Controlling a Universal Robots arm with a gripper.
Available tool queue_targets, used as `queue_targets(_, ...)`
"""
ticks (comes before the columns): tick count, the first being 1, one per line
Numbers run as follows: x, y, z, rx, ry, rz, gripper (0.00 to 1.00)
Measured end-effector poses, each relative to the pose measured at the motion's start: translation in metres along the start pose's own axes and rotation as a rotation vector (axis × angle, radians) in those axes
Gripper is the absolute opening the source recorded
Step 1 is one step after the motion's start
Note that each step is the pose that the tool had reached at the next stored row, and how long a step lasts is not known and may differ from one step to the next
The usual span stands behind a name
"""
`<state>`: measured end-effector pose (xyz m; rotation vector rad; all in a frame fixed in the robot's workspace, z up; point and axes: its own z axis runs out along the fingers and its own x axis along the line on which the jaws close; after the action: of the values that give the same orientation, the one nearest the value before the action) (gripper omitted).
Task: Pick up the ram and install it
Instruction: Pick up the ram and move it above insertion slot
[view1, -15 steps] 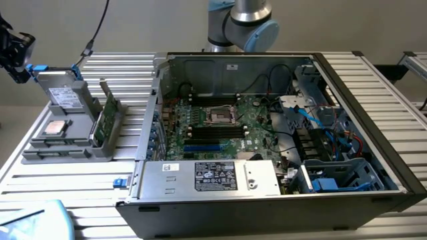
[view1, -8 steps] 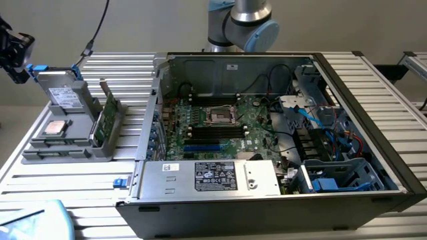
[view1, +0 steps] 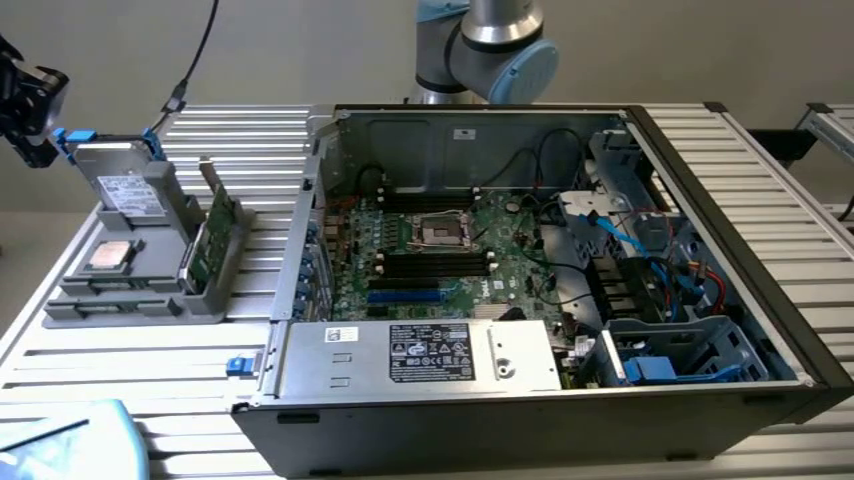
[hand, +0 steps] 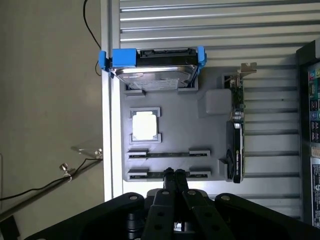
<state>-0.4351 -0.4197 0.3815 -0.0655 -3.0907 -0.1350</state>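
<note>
The tool (hand: 174, 172) hangs with its fingers pressed together, holding nothing. Its tips are over the middle of the ram (hand: 156, 175), which stands on edge in the end slot of the gray tray (hand: 175, 125) on the counter (hand: 210, 30). A clean pick likely needs the fingers spread across the thin board at mid-length, then a straight lift. The ram's long axis runs across the tray, 1 end toward the upright green card (hand: 237, 125).

Plain beige wall (view1: 307, 50) behind. Ribbed silver tabletop (view1: 134, 365), slats running across. Dull grey-brown floor (hand: 45, 100) beside tabletop edge. Even, soft light.
</note>
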Motion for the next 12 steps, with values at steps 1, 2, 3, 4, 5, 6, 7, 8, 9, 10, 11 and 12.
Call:
queue_targets(1,0.0,0.0,0.0,0.0,0.0004,0.0,0.11)
queue_targets(2,0.0,0.0,0.0,0.0,0.0007,0.0,0.11)
queue_targets(3,0.0,0.0,0.0,0.0001,0.001,0.0,0.11)
queue_targets(4,0.0,0.0,0.0,0.0,0.001,0.0,0.11)
queue_targets(5,0.0,0.0,0.0,0.0001,0.001,0.0,0.11)
queue_targets(6,0.0,0.0,0.0,0.0,0.001,0.0,0.11)
queue_targets(7,0.0,0.0,0.0,0.0001,0.001,0.0,0.11)
queue_targets(8,0.0,0.0,0.0,0.0001,0.001,0.0,0.11)
queue_targets(9,0.0,0.0,0.0,0.0,0.001,0.0,0.11)
queue_targets(10,0.0,0.0,0.0,0.0001,0.001,0.0,0.11)
queue_targets(11,0.0,0.0,0.0,0.0,0.001,0.0,0.11)
queue_targets(12,0.0,0.0,0.0,0.0,0.001,0.0,0.11)
